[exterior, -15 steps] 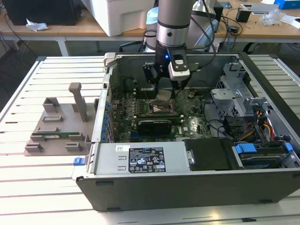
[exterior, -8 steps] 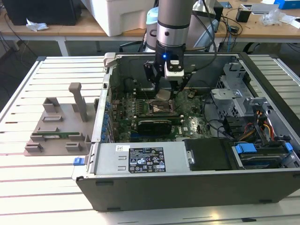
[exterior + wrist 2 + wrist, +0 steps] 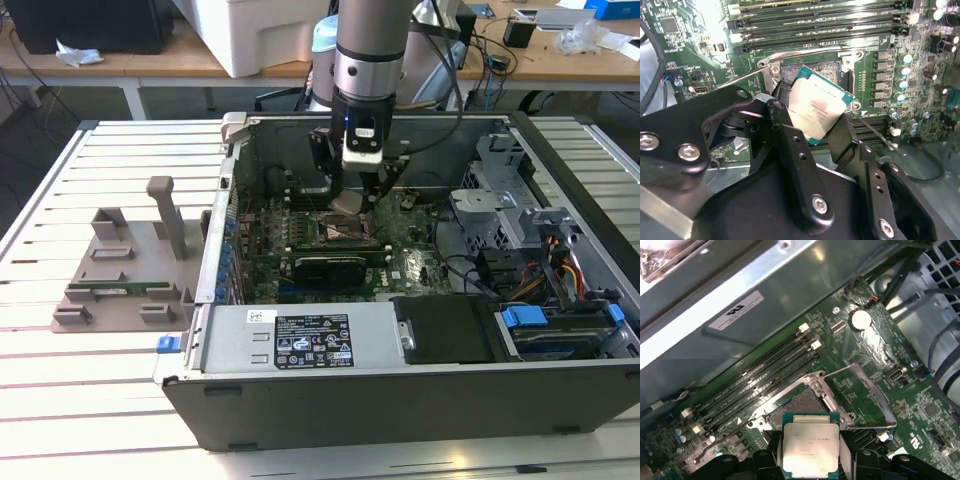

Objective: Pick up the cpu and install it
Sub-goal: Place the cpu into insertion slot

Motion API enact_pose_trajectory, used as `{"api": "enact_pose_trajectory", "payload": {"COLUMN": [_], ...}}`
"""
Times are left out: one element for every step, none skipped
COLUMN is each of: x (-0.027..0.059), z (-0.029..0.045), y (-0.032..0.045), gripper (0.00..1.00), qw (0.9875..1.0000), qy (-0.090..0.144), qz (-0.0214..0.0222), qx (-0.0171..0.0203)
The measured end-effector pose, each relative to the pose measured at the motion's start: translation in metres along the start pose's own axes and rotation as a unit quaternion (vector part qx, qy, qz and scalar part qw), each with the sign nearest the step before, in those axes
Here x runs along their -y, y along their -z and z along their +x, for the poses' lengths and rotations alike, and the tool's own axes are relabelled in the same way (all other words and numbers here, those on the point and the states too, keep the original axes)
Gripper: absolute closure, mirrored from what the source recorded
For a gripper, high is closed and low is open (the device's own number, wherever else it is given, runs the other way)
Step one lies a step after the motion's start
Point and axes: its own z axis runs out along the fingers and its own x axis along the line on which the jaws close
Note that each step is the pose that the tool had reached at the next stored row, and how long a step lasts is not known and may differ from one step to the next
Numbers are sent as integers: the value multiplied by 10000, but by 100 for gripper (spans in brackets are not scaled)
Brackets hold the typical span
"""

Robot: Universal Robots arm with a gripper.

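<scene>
The arm stands over the open computer case point(image 3: 400, 400), which lies on its side on the slatted desk point(image 3: 100, 380). The gripper point(image 3: 352, 195) reaches down into the case above the motherboard point(image 3: 400, 265).

Fingers: in both wrist views the two black fingers point(image 3: 790, 150) pinch the cpu point(image 3: 816, 110) by two opposite edges, one finger on each side. The silver top plate faces the cameras, and its green rim shows along the free edges.

Position of the cpu: in the exterior view the cpu point(image 3: 348, 201) hangs between the fingers, tilted, just above the socket point(image 3: 345, 232) and apart from it. In the first wrist view the cpu point(image 3: 810, 450) lies near one edge of the socket point(image 3: 800, 405), not seated in it. The socket's dark contact field is uncovered, and its metal load plate point(image 3: 860, 390) is swung open to one side. In the second wrist view the cpu covers part of the socket opening point(image 3: 825, 70).

Surroundings: long black memory slots point(image 3: 765, 370) run beside the socket. In the exterior view a grey-brown tray point(image 3: 120, 280) with upright posts sits on the desk toward the exterior view's left of the case. A labelled metal box point(image 3: 300, 340) lies along the near wall of the case.
</scene>
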Motion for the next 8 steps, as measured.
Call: {"api": "enact_pose_trajectory", "payload": {"x": [0,0,0,0,0,0,0,0], "z": [0,0,0,0,0,0,0,0], "y": [0,0,0,-1,-1,-2,-2,-2], "gripper": [46,46,46,46,46,46,46,46], "qw": [10000,9999,9998,9992,9976,9957,9942,9916], "qy": [-62,-113,-196,-411,-688,-931,-1075,-1292], "qz": [-1,-1,-2,-5,-8,-12,-14,-16], "qx": [-1,-2,-3,-7,-12,-17,-19,-23]}}
